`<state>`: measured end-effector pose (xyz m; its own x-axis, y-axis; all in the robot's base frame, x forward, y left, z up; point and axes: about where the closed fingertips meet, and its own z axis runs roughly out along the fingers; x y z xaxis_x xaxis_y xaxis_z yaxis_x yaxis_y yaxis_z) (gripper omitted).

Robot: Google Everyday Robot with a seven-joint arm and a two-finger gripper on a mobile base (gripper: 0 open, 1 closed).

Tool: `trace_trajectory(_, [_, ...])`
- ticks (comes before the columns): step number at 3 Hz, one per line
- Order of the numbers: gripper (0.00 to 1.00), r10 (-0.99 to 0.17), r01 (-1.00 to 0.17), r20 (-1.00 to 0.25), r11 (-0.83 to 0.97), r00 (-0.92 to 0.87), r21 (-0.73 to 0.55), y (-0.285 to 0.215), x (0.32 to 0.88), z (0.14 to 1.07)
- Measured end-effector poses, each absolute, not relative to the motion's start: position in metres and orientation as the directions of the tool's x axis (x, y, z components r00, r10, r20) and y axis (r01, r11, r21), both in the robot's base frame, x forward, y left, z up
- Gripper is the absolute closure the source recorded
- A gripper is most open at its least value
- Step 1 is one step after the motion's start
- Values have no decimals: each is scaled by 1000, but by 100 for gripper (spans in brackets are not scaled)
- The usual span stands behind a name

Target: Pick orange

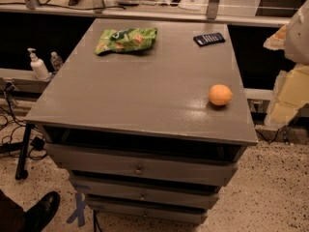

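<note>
The orange [220,94] sits alone at the right of the table [145,91], right of frame centre and near the table's right edge, with bare top all round it. That open spot probably suits a pick: nothing crowds it, and a reach from the right side has a free way in. The gripper [289,93] shows as pale cream and white shapes at the right edge of the frame, off the table, well apart from the orange and somewhat above it. I cannot tell whether it is open or closed.

The orange is round, smooth and evenly coloured. It likely rolls if nudged, so it wants a centred squeeze. The table top is flat grey with a dull sheen, over three drawers with small knobs, the top one standing slightly out.

A green bag [126,40], crinkled and flattish, lies at the upper left of the top. A dark flat rectangular device [209,38] lies at the upper right. Both are well apart from the orange.

At the left, beyond the table, stand a white pump bottle [37,65] and a small clear bottle [56,61]. The floor is speckled, and a black shoe [42,210] shows at the lower left.
</note>
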<state>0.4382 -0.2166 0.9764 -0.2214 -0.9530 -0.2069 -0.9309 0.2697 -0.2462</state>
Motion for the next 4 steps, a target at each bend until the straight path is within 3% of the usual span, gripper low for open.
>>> trace_trajectory(2, [0, -950, -928, -221, 273, -219, -253, -217, 440, 979])
trace_trajectory(4, [0, -881, -902, -420, 346, -217, -259, -240, 465, 962])
